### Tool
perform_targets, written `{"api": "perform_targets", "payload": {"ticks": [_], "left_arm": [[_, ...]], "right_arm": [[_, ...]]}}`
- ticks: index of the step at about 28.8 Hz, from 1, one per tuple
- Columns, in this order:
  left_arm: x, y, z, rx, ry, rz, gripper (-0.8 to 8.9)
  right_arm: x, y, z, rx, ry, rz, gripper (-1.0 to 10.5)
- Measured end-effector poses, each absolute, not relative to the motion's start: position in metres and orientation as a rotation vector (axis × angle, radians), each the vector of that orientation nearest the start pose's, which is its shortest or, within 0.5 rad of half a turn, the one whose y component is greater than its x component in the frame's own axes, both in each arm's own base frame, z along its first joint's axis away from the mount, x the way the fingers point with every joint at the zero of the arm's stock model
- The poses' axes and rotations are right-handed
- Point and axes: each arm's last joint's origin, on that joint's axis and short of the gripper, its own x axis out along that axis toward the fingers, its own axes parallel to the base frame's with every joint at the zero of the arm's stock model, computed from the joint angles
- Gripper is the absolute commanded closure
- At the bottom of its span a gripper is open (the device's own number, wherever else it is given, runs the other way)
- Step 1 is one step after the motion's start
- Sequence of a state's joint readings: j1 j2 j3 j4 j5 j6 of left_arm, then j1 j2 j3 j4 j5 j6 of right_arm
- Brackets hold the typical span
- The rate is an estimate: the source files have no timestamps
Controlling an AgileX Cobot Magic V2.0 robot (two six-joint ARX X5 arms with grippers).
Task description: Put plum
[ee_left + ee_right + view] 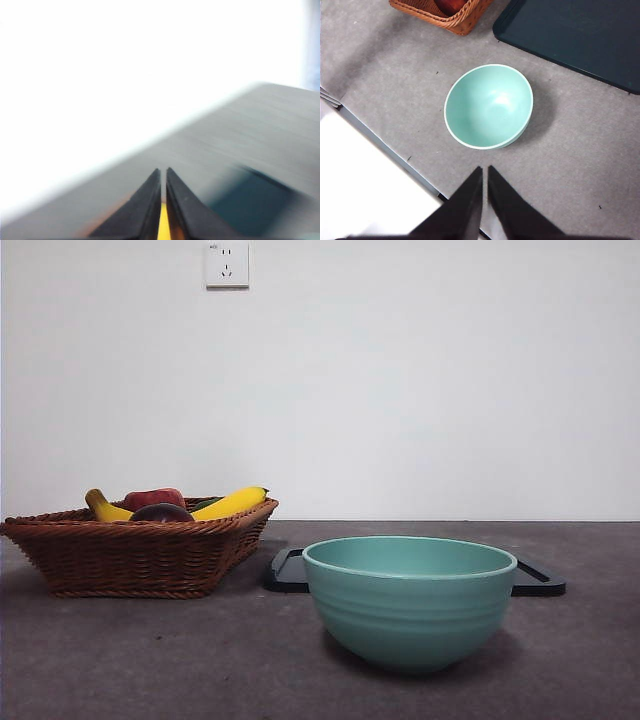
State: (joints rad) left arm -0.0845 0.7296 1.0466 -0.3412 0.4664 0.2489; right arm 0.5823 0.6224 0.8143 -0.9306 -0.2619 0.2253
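The right pincer is hanging clenched and empty high over the worktop, with the teal bowl just ahead at twelve o'clock. The left pincer is likewise showing its jaws pressed together, in a blurred view. The plum is sitting in the wicker basket, at nine o'clock from the bowl in the front view, between the bananas. Which arm is nearer I cannot tell.
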Motion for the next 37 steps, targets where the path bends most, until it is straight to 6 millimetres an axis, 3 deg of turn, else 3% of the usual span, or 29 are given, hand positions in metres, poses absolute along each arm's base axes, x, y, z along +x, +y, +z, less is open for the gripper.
{"api": "perform_targets", "payload": {"ticks": [2,7,13,19,29,37], "left_arm": [[0.117,-0.014,0.391,0.256,-0.111,-0.363,7.99],[0.103,-0.003,0.336,0.259,-0.132,-0.124,7.99],[0.096,0.003,0.273,0.254,-0.110,-0.016,7.99],[0.095,0.005,0.222,0.246,-0.046,0.028,7.99],[0.097,0.006,0.169,0.215,0.040,0.038,7.99],[0.095,0.006,0.159,0.192,0.131,0.029,7.99]], "right_arm": [[0.084,0.064,0.299,0.081,0.836,0.715,9.4],[0.084,0.064,0.299,0.081,0.836,0.714,9.4],[0.084,0.064,0.299,0.081,0.836,0.715,9.4],[0.084,0.064,0.299,0.081,0.836,0.714,9.4],[0.084,0.064,0.299,0.081,0.836,0.715,9.4],[0.084,0.064,0.299,0.081,0.836,0.715,9.4]]}}
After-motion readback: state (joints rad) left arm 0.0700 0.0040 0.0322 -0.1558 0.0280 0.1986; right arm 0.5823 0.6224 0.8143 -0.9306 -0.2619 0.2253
